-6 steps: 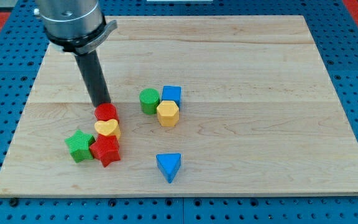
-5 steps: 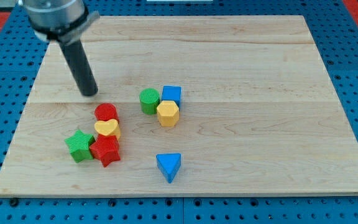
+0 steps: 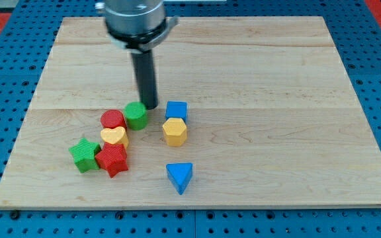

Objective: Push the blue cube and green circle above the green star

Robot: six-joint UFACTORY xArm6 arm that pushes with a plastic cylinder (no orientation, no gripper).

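Note:
The green circle (image 3: 135,115) sits left of board centre, touching the red circle (image 3: 113,120) on its left. My tip (image 3: 149,106) is just above and right of the green circle, touching or nearly touching it. The blue cube (image 3: 176,110) lies to the tip's right, with the yellow hexagon (image 3: 175,131) directly below it. The green star (image 3: 83,155) is at the lower left, beside the red star (image 3: 112,159).
A yellow heart (image 3: 114,137) sits between the red circle and the red star. A blue triangle (image 3: 179,176) lies near the view's bottom. The wooden board (image 3: 276,99) is edged by blue pegboard.
My tip swung from the view's left to between the green circle and blue cube. The green circle slid left against the red circle. The blue cube and yellow hexagon shifted slightly left and down.

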